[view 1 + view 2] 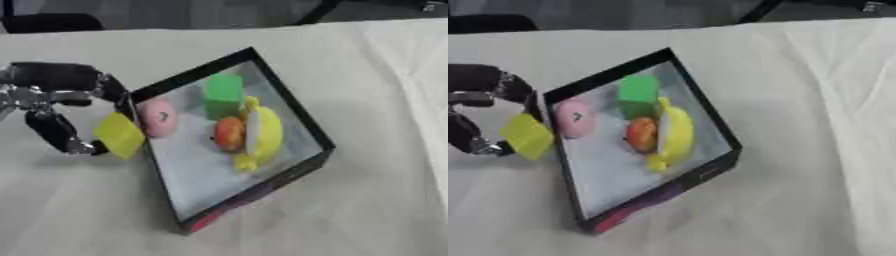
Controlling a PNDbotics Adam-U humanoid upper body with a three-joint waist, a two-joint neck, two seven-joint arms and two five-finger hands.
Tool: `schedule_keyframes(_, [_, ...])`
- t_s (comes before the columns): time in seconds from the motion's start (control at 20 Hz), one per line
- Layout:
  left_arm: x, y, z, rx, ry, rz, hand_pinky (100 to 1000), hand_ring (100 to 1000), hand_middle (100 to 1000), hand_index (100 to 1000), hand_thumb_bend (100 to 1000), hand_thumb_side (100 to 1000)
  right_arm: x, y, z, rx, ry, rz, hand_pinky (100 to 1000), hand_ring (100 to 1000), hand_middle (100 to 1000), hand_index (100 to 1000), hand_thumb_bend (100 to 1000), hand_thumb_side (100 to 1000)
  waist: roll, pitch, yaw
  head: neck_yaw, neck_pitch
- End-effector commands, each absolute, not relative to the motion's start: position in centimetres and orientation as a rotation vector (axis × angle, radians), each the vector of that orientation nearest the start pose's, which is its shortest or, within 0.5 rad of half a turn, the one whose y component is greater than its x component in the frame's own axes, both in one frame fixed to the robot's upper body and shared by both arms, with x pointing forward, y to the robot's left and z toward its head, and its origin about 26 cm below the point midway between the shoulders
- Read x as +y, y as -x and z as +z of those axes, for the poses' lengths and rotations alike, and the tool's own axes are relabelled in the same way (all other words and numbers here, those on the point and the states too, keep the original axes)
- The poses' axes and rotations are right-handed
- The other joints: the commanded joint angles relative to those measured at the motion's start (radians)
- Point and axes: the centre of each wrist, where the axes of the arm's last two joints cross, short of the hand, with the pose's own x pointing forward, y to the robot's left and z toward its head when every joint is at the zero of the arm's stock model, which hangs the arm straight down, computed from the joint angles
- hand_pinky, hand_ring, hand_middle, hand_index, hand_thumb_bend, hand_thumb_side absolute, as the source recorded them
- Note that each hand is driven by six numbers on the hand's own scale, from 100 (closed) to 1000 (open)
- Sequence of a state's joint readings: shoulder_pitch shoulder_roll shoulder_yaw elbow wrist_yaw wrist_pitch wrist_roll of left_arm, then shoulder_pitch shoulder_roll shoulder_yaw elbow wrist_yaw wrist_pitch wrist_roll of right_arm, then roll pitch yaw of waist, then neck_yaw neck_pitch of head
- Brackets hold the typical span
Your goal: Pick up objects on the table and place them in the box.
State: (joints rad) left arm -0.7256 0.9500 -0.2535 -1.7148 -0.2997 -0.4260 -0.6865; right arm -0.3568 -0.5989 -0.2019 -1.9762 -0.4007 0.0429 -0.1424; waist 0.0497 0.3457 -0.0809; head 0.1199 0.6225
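We look down on a desk [367,100] covered with a pale, cream-white cloth that lies in soft folds and creases, most plainly along the right side. Beyond the desk's far edge the room is dim and grey, with a dark rounded shape [52,22] at the upper left and a dark slanted bar [319,11] at the upper right; we cannot tell what either is. Near the middle sits a shallow black box [306,122] with a pale lining, turned askew so one corner points away from us. Inside it we see a green block [224,95] toward the far corner, a pink round piece [159,117] against the left wall, an orange-red round piece [229,133] in the middle, and a yellow rounded piece [265,132] touching the orange one on its right. Our left hand [54,102] comes in from the left, black with silver joints, its fingers and thumb curled onto a yellow block [120,135] held just outside the box's left wall, very close to the rim. Our right hand shows in neither view.
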Motion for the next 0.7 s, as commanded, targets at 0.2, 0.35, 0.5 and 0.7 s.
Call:
schedule_keyframes(0.2, [26.1, -35.7, 37.5, 2.142, 0.772, 2.477, 725, 669, 550, 600, 200, 100, -33.3, -29.3, 28.0, -2.354, 0.154, 0.167, 904, 718, 682, 803, 100, 541, 0.0, -0.026, -0.006, 0.019, -0.005])
schedule_keyframes(0.35, [24.2, -37.7, 37.6, 2.109, 0.744, 2.497, 725, 671, 554, 602, 215, 100, -33.1, -29.4, 28.2, -2.36, 0.137, 0.175, 904, 719, 683, 803, 100, 542, 0.005, -0.027, -0.01, 0.028, -0.007])
schedule_keyframes(0.5, [22.8, -39.6, 36.8, 2.05, 0.748, 2.554, 729, 679, 566, 614, 240, 100, -33.0, -29.4, 28.4, -2.366, 0.127, 0.169, 904, 719, 682, 802, 100, 543, 0.01, -0.025, -0.016, 0.035, -0.008])
schedule_keyframes(0.7, [21.4, -41.7, 35.1, 1.974, 0.764, 2.597, 733, 688, 580, 628, 279, 100, -32.8, -29.5, 28.6, -2.372, 0.111, 0.167, 904, 719, 682, 802, 100, 544, 0.012, -0.024, -0.025, 0.044, -0.01])
